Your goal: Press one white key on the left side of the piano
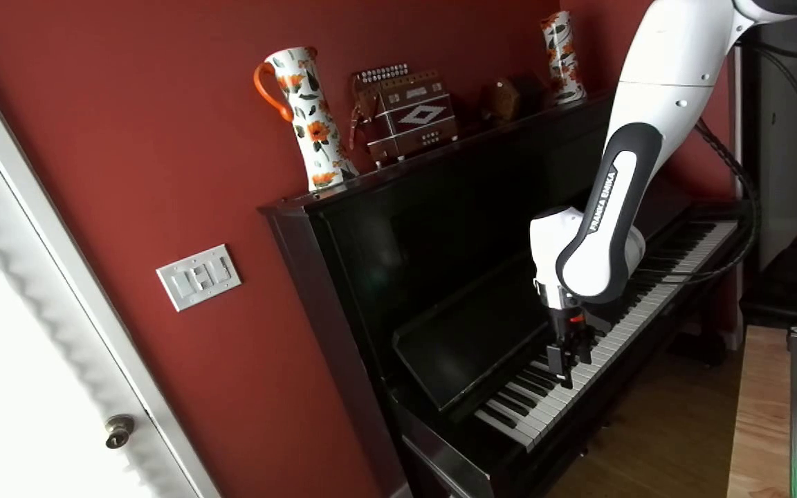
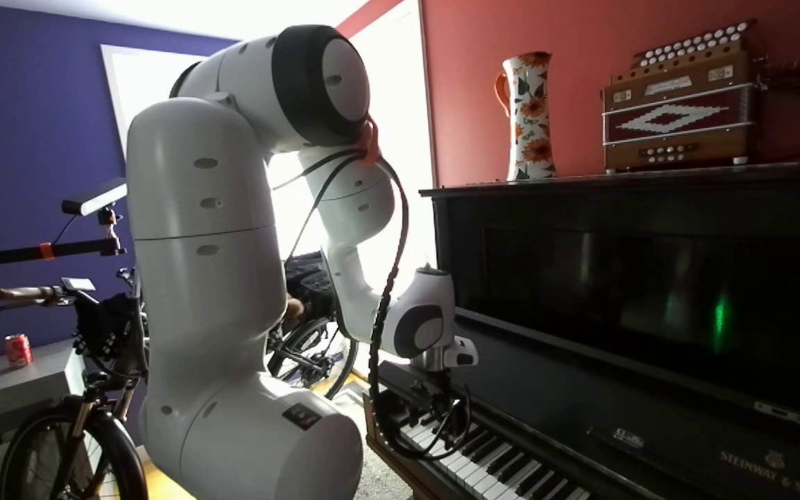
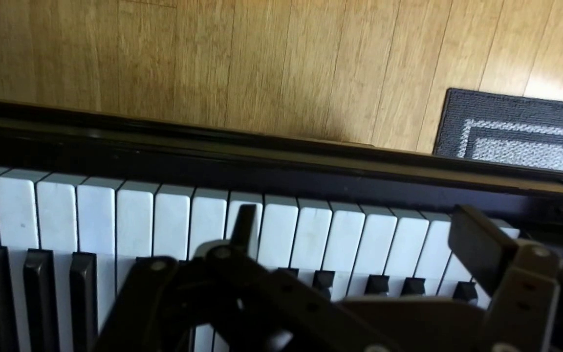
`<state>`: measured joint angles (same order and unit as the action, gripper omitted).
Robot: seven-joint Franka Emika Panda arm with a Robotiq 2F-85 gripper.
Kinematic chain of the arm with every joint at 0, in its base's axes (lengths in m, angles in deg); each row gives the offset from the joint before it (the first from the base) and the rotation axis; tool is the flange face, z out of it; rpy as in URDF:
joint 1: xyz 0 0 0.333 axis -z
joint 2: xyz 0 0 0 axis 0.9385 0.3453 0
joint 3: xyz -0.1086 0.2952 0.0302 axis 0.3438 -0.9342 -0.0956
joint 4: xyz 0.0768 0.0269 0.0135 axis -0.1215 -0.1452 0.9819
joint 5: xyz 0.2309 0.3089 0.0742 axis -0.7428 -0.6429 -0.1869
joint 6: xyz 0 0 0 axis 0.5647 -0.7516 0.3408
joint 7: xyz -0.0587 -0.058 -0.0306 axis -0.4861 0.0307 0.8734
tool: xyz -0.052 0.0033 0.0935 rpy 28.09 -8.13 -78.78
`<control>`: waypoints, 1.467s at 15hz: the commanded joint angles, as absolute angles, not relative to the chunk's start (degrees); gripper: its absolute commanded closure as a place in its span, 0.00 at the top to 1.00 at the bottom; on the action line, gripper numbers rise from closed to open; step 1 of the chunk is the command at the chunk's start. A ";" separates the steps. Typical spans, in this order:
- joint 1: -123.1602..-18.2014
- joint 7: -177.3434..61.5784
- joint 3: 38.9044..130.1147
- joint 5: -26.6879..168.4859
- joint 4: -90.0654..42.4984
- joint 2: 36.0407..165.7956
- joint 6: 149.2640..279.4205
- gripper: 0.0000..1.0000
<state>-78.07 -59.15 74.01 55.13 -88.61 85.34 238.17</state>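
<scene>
You appear to be in approach: gripper (image 3: 355, 220), fingers (image 3: 479, 247) spread wide, over white keys (image 3: 279, 227) toward the left end of the piano (image 1: 454, 263); next likely calls for lowering onto a single key.

Piano (image 2: 615, 278): v. glossy, smooth, w/ bright refls. Keys (image 3: 169, 220): smooth, slight sheen. Gripper (image 3: 355, 215): mostly matt. Arm (image 1: 668, 55): smooth, plastic-like, semi-gloss. Floor (image 3: 262, 63): wood planks, satin. Mat (image 3: 521, 122): rough woven cloth. Accordion (image 2: 678, 142): smooth wood. Jug (image 2: 532, 118): glazed, shiny. Doorknob (image 1: 120, 430): shiny mtl.
</scene>
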 commanded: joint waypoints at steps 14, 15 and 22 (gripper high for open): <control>-78.37 -50.75 78.60 69.33 -85.13 95.76 248.35 0.00; -78.51 -50.36 79.15 69.98 -84.94 96.25 248.59 0.00; -78.00 -52.06 78.26 68.03 -83.77 99.08 249.91 0.00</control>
<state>-77.90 -52.22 78.57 68.40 -84.55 96.91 248.18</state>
